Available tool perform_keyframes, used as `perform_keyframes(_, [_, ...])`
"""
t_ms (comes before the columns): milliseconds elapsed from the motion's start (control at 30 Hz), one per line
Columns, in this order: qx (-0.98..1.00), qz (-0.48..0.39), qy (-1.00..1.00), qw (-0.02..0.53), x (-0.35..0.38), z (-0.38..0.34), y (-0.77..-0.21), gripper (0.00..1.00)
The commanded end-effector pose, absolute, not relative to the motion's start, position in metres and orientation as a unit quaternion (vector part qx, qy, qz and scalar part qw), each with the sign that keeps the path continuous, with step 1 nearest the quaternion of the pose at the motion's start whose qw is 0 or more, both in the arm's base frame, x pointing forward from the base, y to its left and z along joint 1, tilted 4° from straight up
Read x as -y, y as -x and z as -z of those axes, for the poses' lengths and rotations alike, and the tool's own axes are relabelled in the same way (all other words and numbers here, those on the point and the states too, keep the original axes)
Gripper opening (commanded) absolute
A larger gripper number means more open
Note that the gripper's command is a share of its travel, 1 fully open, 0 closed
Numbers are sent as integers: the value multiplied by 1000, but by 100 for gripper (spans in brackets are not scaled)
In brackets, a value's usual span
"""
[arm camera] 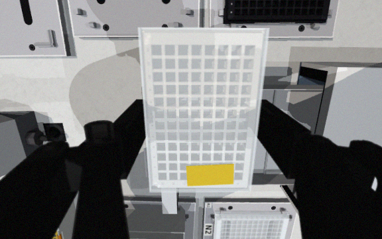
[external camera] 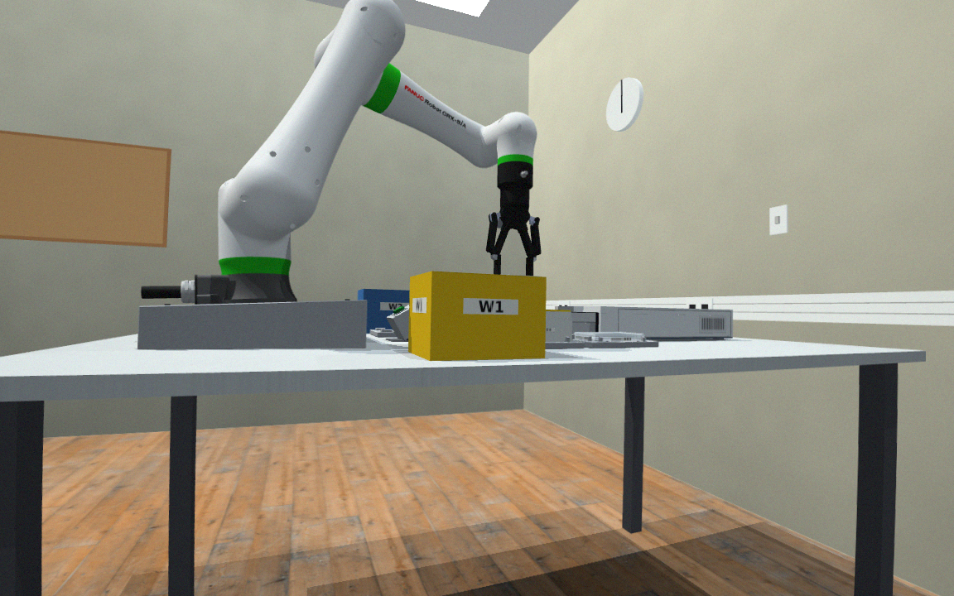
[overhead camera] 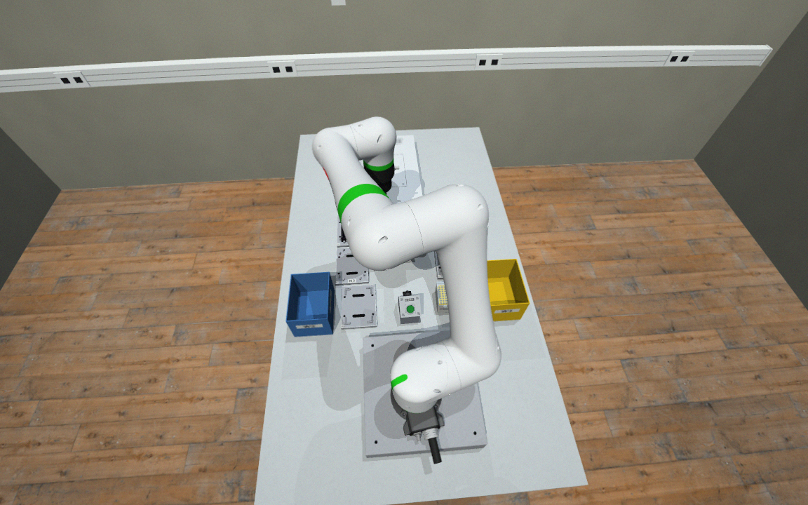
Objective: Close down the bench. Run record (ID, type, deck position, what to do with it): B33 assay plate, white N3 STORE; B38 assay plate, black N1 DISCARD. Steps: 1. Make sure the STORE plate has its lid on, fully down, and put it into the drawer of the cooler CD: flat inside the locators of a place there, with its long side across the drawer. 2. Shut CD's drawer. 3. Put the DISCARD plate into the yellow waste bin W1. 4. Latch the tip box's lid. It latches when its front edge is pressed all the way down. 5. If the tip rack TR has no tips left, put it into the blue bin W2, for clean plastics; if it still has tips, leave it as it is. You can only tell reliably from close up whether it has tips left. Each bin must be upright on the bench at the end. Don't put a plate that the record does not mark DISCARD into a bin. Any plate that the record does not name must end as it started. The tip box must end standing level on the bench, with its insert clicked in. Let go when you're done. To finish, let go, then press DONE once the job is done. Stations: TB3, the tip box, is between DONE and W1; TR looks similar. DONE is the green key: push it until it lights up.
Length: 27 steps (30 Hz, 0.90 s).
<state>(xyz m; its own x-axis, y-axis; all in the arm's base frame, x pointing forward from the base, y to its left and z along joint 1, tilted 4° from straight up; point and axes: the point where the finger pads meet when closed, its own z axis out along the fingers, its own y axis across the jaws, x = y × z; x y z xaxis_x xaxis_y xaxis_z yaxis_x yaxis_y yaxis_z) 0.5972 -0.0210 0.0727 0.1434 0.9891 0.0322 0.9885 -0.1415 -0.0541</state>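
My gripper [arm camera: 201, 115] is shut on the white assay plate [arm camera: 201, 109], gripping its long sides. The plate carries a clear lid and a yellow label near its close end, and it hangs above the deck. The black assay plate [arm camera: 275, 10] sits in its nest at the top edge of the wrist view. The cooler CD [arm camera: 363, 106] is to the right, with a dark opening [arm camera: 310, 78] at its front. In the side view the gripper [external camera: 512, 259] hangs behind the yellow bin W1 [external camera: 477, 314], which hides the plate. From above, the arm hides the gripper.
The blue bin W2 [overhead camera: 311, 303] stands upright at the left, the yellow bin W1 [overhead camera: 506, 290] at the right. The green DONE key [overhead camera: 409, 308] and the tip box [overhead camera: 441, 294] lie between them. Another lidded plate sits at N2 [arm camera: 251, 226]. Empty nests [overhead camera: 357, 305] lie beside W2.
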Motion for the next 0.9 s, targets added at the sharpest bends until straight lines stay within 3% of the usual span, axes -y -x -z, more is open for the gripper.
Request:
perform_keyframes(0, [655, -5, 755, 31, 31, -73, -602, 10])
perform_keyframes(867, [655, -5, 755, 31, 89, -70, -628, 10])
